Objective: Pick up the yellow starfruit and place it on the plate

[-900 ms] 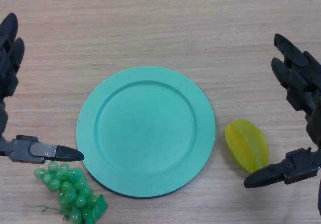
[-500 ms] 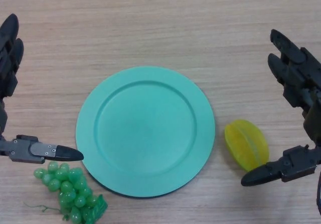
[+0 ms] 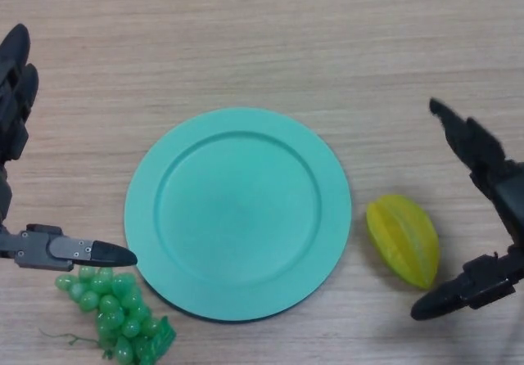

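Head view, robot at wooden table [image 3: 262,29]. Yellow starfruit [image 3: 401,240] lies on the bare wood at about 4 o'clock from the teal plate [image 3: 237,214], just beside the rim and not touching it, long axis slanting toward 5 o'clock.

Right hand [image 3: 491,173] sits at 3 o'clock of the fruit, spread wide: fingers above, pointing toward 11 o'clock, thumb below at 5 o'clock of the fruit, near its lower tip. It holds nothing; the fruit is not between thumb and fingers yet.

Left hand [image 3: 16,111] idles at 9 o'clock of the plate, fingers straight, thumb just above the green grapes [image 3: 115,312], holding nothing.

Risks, as I judge them: the starfruit is ridged and smooth, so a pinch across the ribs may squirt it out sideways. The thumb is close to the lower tip; closing now would nudge the fruit toward the plate or spin it instead of gripping. A low carry could catch the rim.

Versus 0.9 s ago: the right hand's fingers have dropped and swung inward toward the fruit, thumb moved lower. Starfruit, plate, grapes and left hand unchanged.
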You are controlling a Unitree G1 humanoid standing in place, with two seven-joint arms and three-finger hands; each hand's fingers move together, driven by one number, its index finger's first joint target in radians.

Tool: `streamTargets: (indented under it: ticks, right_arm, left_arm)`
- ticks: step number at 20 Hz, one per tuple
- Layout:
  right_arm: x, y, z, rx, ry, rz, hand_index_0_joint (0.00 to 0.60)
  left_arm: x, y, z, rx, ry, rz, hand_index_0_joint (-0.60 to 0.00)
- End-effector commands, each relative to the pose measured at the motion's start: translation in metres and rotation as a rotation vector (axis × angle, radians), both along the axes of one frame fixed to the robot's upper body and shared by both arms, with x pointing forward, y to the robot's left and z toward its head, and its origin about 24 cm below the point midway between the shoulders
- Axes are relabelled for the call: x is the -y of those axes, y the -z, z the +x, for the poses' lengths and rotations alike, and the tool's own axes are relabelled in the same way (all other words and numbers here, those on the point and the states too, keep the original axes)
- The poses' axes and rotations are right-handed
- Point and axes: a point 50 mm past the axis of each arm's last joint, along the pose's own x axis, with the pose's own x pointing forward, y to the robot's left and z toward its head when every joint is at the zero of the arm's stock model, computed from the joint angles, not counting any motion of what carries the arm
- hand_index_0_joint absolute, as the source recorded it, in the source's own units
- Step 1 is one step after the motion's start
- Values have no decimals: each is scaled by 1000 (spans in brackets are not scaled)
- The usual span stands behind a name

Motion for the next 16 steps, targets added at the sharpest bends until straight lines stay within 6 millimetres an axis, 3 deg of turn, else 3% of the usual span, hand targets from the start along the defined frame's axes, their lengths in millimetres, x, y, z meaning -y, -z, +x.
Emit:
streamTargets:
  ticks: [1,10,16]
  right_arm:
    - [-5,-30,2,241,-95,-144,0]
    - [-17,-10,40,200,-201,-596,0]
    - [-22,1,53,199,-227,-666,0]
  left_arm:
    - [-5,-31,-13,200,-30,53,0]
    - [-13,-39,-23,210,-34,51,0]
    - [-20,-39,-27,226,-58,69,0]
